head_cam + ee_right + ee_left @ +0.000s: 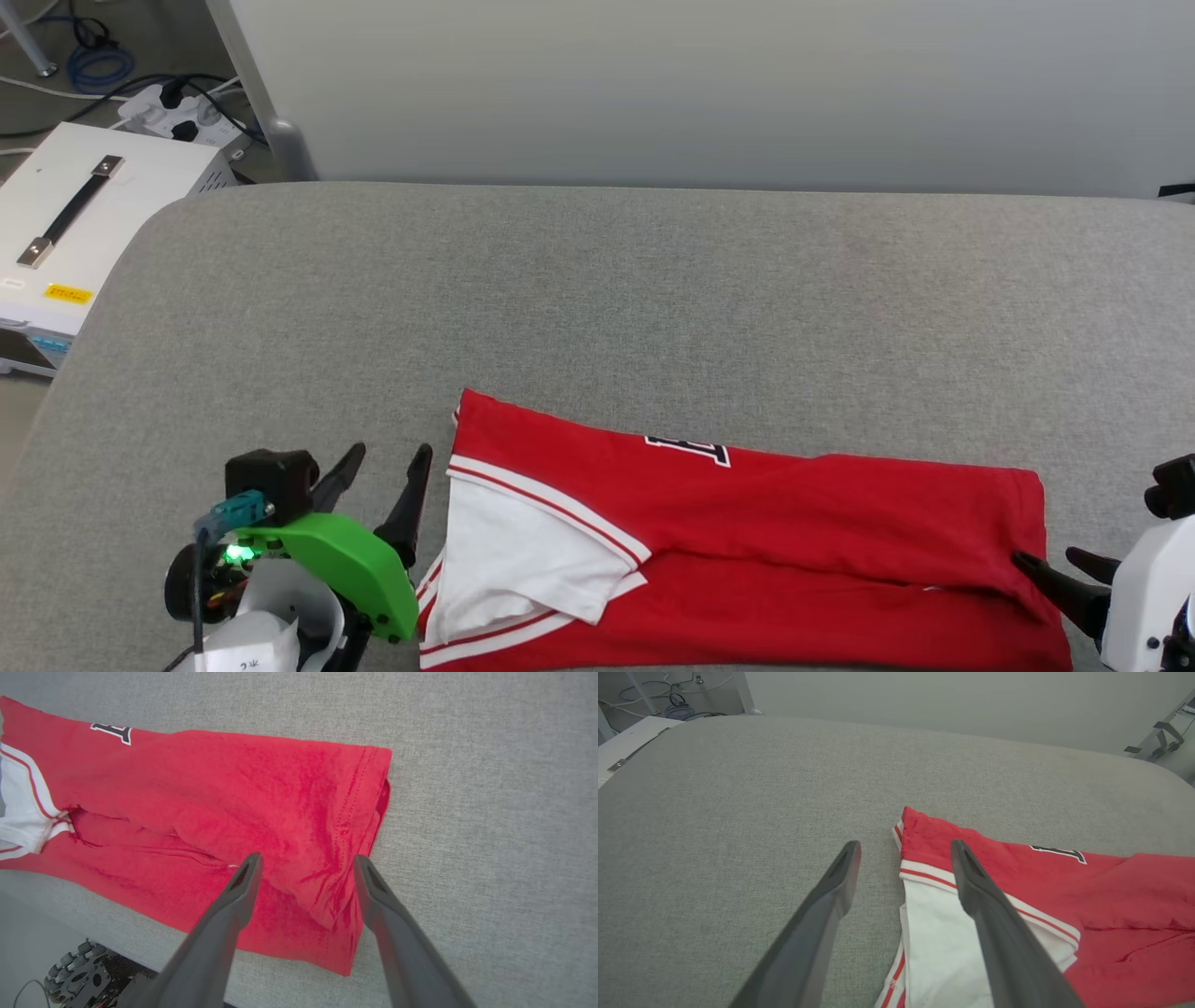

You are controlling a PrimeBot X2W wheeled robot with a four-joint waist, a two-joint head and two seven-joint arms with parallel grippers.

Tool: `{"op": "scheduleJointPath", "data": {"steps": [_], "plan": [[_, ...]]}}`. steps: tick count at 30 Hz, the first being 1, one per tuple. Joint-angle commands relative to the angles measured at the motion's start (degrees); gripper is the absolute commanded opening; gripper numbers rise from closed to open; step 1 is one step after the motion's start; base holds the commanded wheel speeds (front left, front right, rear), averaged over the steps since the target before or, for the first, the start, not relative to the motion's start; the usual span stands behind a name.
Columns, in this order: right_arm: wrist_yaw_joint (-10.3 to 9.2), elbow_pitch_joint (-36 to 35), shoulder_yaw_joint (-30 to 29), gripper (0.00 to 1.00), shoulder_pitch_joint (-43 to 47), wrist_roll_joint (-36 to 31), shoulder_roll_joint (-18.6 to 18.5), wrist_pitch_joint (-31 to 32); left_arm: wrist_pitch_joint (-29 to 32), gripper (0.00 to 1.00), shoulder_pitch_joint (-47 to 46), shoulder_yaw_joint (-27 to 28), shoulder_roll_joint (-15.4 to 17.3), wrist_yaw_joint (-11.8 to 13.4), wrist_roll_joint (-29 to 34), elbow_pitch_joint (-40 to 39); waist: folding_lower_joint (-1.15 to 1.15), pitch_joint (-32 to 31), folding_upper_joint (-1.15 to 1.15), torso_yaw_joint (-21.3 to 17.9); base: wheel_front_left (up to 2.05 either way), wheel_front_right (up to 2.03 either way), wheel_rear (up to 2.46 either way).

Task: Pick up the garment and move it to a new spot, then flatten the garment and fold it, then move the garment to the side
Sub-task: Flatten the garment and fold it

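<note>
Left end effector (906, 843) apart | right end effector (307, 858) apart | garment (794, 504) folded lengthwise, white sleeve atop

Left pincer (392, 455) of two long, dark grey tapered fingers (817, 933), slotted inner faces, bright green plastic wrist cover (345, 560), black boxy camera housing (271, 471), teal connector (238, 511), small green glowing light (233, 553), right pincer (1046, 557) on glossy white forearm shell (1148, 579)

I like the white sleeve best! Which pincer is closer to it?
The left pincer. It is open right at the edge of the white sleeve. The right pincer is open at the other end of the red jersey, by its hem.
</note>
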Motion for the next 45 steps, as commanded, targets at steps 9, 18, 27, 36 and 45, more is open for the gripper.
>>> {"op": "scheduleJointPath", "data": {"steps": [9,18,27,36,45], "plan": [[-0.04,-0.3,-17.1,1.0,2.5,-6.0,12.0,10.7,-12.2,1.0,-0.5,4.5,-0.7,-0.3,10.0,-2.0,0.0,2.0,0.0,1.0,0.0,0.0,0.0],[-0.04,4.0,-28.0,1.0,-1.4,-11.5,20.1,17.0,-12.4,1.0,2.7,12.7,-5.1,-3.6,20.3,-2.8,0.0,5.0,0.0,2.9,0.0,0.0,0.0],[-0.04,9.7,-30.6,1.0,-3.6,-13.2,22.7,20.5,-12.4,1.0,4.3,17.5,-9.4,-8.6,24.4,-0.5,0.0,6.0,0.0,4.5,0.0,0.0,0.0],[-0.04,11.3,-26.1,1.0,-3.7,-10.4,25.5,21.2,-12.4,1.0,5.0,20.9,-11.9,-11.8,26.9,1.5,0.0,5.6,0.0,4.4,0.0,0.0,0.0],[-0.04,12.7,-23.8,0.0,-3.1,-10.2,24.0,19.4,-12.4,1.0,5.2,22.5,-13.9,-14.1,28.6,3.3,0.0,4.9,0.0,3.9,0.0,0.0,0.0]]}}
